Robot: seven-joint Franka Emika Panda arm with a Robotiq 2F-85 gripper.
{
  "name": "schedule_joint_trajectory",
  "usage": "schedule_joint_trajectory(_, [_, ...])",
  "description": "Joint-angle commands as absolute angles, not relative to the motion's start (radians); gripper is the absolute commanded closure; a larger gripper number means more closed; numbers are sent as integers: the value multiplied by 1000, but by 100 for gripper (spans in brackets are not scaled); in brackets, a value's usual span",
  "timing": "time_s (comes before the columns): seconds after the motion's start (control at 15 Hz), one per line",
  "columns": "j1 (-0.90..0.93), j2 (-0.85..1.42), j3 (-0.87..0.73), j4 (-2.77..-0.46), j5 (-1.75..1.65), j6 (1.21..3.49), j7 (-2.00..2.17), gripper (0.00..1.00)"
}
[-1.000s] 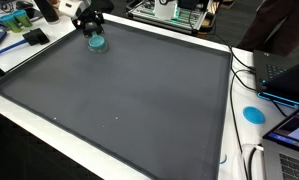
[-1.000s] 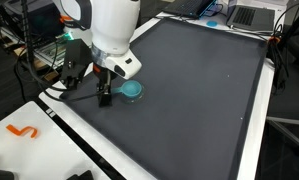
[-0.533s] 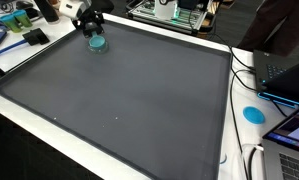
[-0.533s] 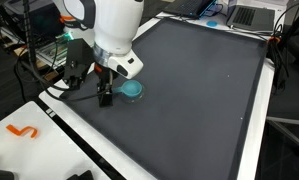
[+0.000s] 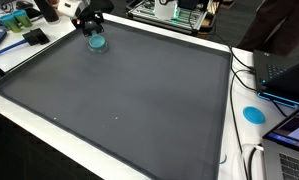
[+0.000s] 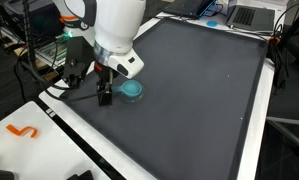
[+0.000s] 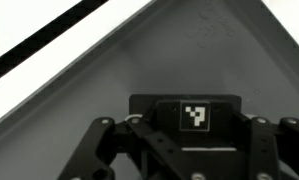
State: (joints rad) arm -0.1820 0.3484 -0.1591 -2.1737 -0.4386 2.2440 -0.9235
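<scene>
A small round teal scoop [image 6: 133, 90] is held low over the dark grey mat [image 6: 199, 90] near the corner by the robot's base. It also shows in an exterior view [image 5: 96, 43]. My gripper [image 6: 106, 96] is low over the mat, its dark fingers right against the scoop's edge; in an exterior view [image 5: 91, 30] it stands just above the scoop. The fingers are about half open and hold the scoop. The wrist view shows the gripper body with a square marker [image 7: 197, 116], grey mat and the white table edge; the fingertips and the scoop are out of frame.
The mat lies on a white table edge [image 6: 109, 160]. An orange S-shaped thing [image 6: 24, 131] lies on the white surface. A blue disc [image 5: 253, 113], laptops [image 5: 287, 75] and cables line one side. Cluttered equipment [image 5: 179, 12] stands behind the far edge.
</scene>
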Motion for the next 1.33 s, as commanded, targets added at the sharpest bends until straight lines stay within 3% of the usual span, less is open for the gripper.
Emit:
schedule_joint_trajectory(0.0, [-203, 332, -146, -2188, -409, 2218, -943, 72])
schedule_joint_trajectory(1.27, [-193, 83, -137, -2211, -197, 2129, -916, 72])
